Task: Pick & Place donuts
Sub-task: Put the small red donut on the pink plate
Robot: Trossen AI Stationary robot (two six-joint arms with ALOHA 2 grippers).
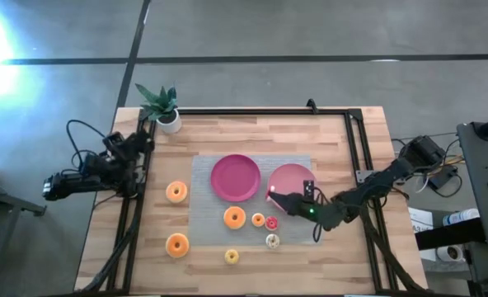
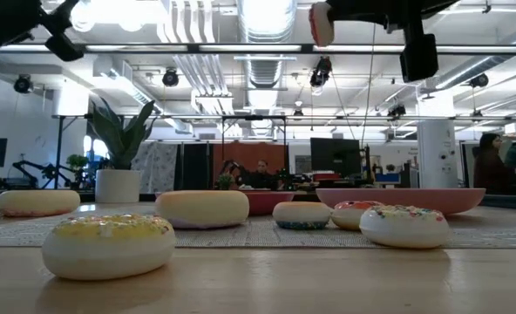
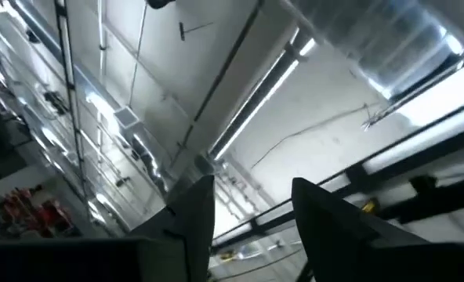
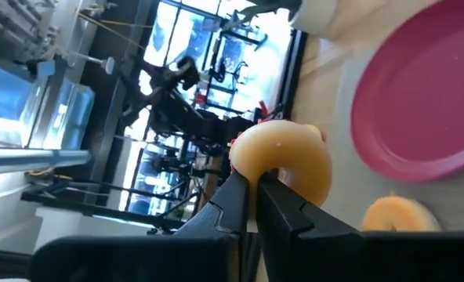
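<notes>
The table (image 1: 343, 247) carries two pink plates; the left plate (image 1: 235, 177) is the landmark. Beside it sits the right plate (image 1: 289, 177), where the right gripper (image 1: 274, 196) hangs at the near edge, pinching a donut (image 4: 283, 160) by its rim, likely for placing. Other donuts (image 1: 234, 218) lie nearer the front. The left gripper (image 3: 248, 219), moving at the far left, points upward, fingers narrowly apart, empty.

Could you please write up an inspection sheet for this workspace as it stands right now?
Surface: wooden table with a grey mat in the middle.
Job's things: eight donuts; seven lie on the table and mat, a cream one is held. Two pink plates hold none.
Clutter: potted plant at the far left corner.
Grippers: right end effector shut on the cream donut, raised over the right plate's near edge; left end effector part open, moving over the left edge, pointing at the ceiling.
Cables: black loops by the left arm.
Surroundings: people seated in the lab behind.
</notes>
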